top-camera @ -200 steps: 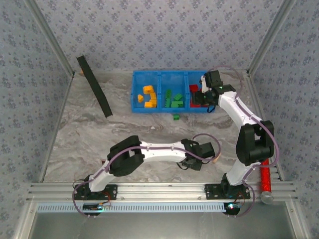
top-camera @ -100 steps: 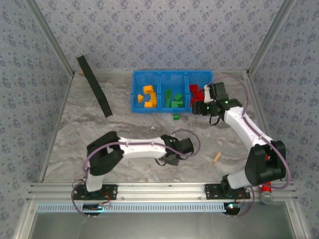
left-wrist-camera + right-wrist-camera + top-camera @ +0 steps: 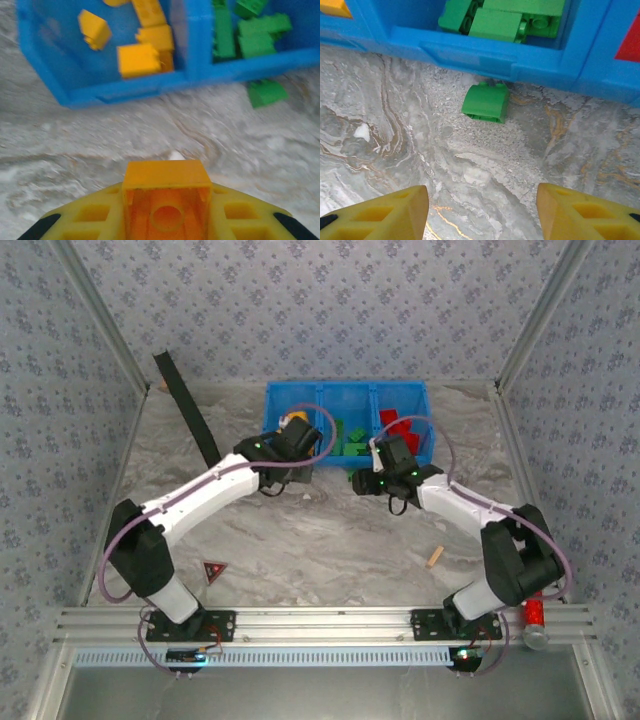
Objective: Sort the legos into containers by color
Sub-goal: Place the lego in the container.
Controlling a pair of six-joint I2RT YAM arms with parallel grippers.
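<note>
Top external view showed the containers holding yellow left, green middle, red right. Two more seemed left: left hand clenched an orange lego near the yellow compartment; right hand hung released above a green lego on the surface.

The orange brick in the left claw is cut off below.

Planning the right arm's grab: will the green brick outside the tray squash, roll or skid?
Likely rigid: the green brick looks like hard plastic. Its rounded top may slip from a pinch. Small, so probably light, skidding easily on the table.
</note>
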